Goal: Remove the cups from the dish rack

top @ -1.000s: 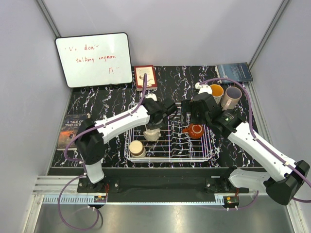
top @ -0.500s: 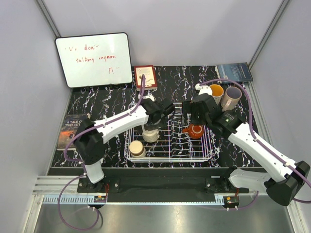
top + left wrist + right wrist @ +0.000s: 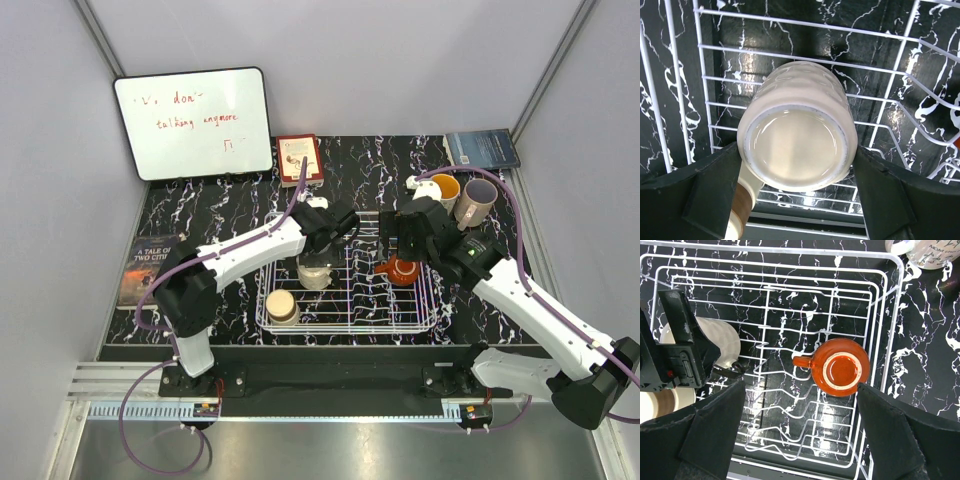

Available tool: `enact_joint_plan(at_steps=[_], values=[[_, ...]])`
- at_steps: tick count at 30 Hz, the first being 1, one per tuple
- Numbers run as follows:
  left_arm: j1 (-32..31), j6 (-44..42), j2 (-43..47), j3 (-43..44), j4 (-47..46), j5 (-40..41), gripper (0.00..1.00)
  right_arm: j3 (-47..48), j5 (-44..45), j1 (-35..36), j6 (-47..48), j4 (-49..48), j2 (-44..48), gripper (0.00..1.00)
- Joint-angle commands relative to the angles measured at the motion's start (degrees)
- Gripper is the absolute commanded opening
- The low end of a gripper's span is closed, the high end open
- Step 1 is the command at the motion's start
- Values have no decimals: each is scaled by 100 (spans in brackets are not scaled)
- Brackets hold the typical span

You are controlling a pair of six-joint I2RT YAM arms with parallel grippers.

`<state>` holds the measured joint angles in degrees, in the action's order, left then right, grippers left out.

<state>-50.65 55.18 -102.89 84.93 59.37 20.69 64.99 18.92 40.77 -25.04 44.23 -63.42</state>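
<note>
The white wire dish rack [image 3: 410,318] sits mid-table. Inside it, a cream cup [image 3: 797,145] lies with its base toward the left wrist camera. My left gripper [image 3: 318,262] is shut on this cup, a finger pressed to each side. A second cream cup [image 3: 281,305] with a tan band stands at the rack's near-left corner. A squat reddish-brown cup [image 3: 840,367], handle pointing left, rests at the rack's right side. My right gripper [image 3: 800,440] hovers open above the rack, with that cup just ahead of its right finger [image 3: 890,435].
Outside the rack at the back right stand a white cup [image 3: 445,187] with an orange-yellow inside and a pinkish-beige cup [image 3: 477,198]. A whiteboard [image 3: 192,122] leans at the back left. Books lie at the left edge [image 3: 148,268], back centre [image 3: 299,158] and back right [image 3: 481,149].
My left gripper opened wider, then narrowed onto the cream cup, which shifted slightly. My right gripper drifted a little to the right over the reddish-brown cup.
</note>
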Motion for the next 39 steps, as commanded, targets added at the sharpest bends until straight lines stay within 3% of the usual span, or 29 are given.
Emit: enact_joint_plan(at_steps=[1,10,13,14,16,17,18,29,39], values=[[38,-516,-310,-336,-374,-495,83,-48,156,45,-1,-54,67,100],[126,-692,-372,-872,-962,-1014,87,-4,139,45,-1,-116,-48,100],[126,-806,-328,-986,-1138,-1093,78,31,138,36,16,-116,-92,100],[126,-842,-319,-1013,-1200,-1111,56,40,139,45,16,-116,-101,100],[126,-921,-276,-1022,-1226,-1128,32,92,138,45,43,-125,-135,100],[126,-956,-258,-1031,-1218,-1128,9,119,139,45,60,-116,-153,100],[126,-982,-223,-1031,-1226,-1120,0,154,147,36,69,-125,-162,100],[126,-1826,884,-1162,-1613,-1356,0,409,174,45,166,-195,-303,100],[196,-2046,1614,-952,-1745,-1734,0,620,288,27,105,-283,-303,100]])
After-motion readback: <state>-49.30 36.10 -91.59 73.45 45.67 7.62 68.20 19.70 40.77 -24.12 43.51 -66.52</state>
